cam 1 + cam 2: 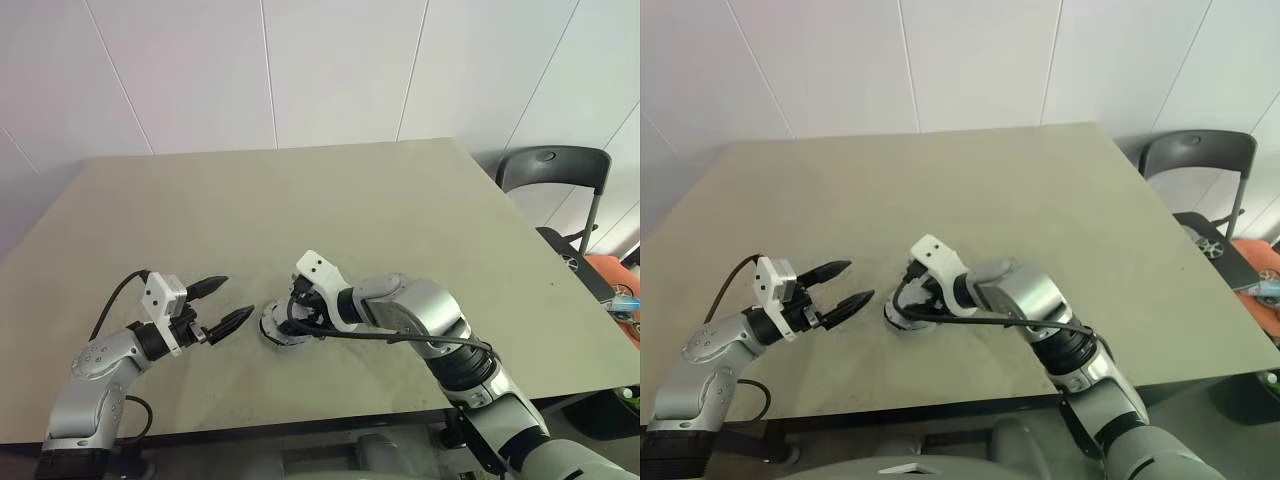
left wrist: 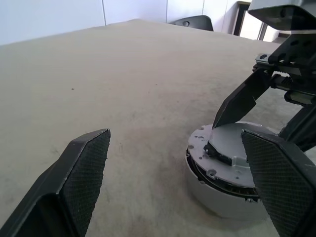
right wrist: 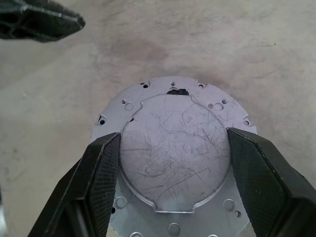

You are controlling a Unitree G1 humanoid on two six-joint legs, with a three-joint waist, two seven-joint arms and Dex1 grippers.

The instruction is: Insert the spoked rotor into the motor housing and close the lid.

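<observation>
Lid under the right gripper, left gripper empty

Lid [image 3: 175,148] lies flat on top of a round pale body near the front middle of the beige worktop [image 1: 400,220], its scratched grey face turned up and ringed with small holes. A dark gap runs under its edge on the side seen from the left wrist. The right gripper [image 3: 173,163] points down over it, its two black fingers [image 3: 101,173] spread to either side of the raised centre plate; whether they press on the plate cannot be told. The left gripper [image 1: 222,305] hangs just beside the stack, apart from it, fingers wide and holding nothing. A dark chair [image 1: 555,170] stands past the worktop's far right corner.
</observation>
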